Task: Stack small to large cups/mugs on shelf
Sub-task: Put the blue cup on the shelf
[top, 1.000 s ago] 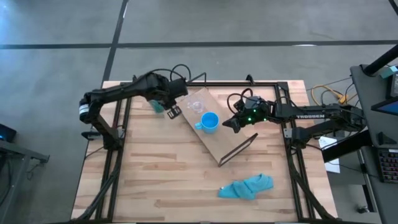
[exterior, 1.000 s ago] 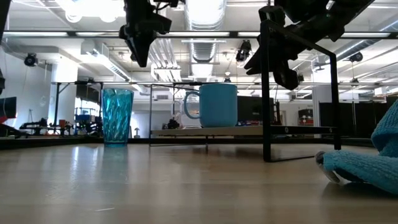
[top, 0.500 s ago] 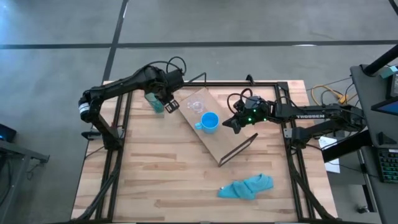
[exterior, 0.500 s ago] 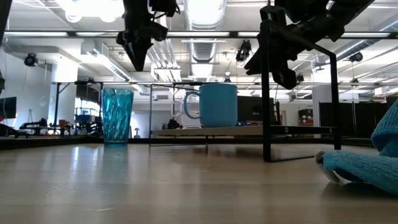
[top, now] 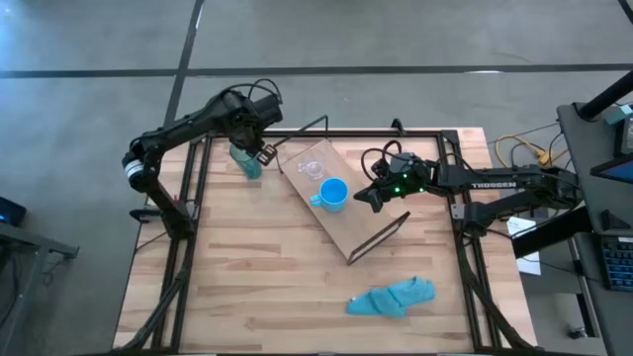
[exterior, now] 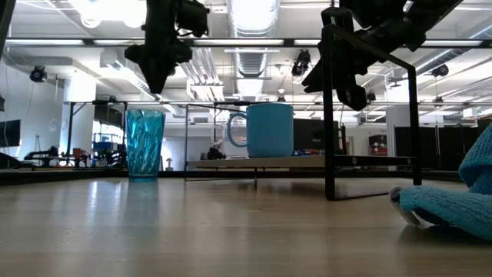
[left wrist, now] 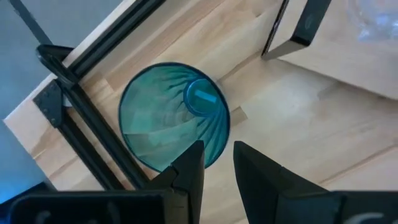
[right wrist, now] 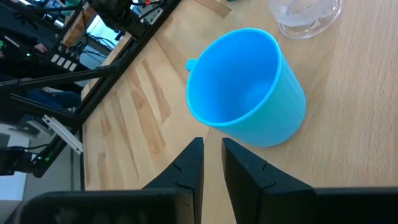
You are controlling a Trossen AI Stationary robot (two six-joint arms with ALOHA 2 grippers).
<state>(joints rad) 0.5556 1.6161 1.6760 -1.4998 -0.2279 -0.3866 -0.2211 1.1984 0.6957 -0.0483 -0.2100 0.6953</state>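
The teal tumbler is standing upright on the tabletop, just off the shelf at its far end, outside the black wire frame. The likeliest trouble, in my judgement, is the left gripper coming down off-centre: its fingers are sitting close together, only a narrow gap between them, so a finger could catch the rim and tip the tall, light tumbler against the shelf frame. The tumbler is translucent and ribbed, wide at the mouth.

On the shelf, the blue mug is resting near the middle and the clear glass cup just beside it, toward the tumbler. The right gripper is hovering beside the mug, fingers nearly together and holding nothing.
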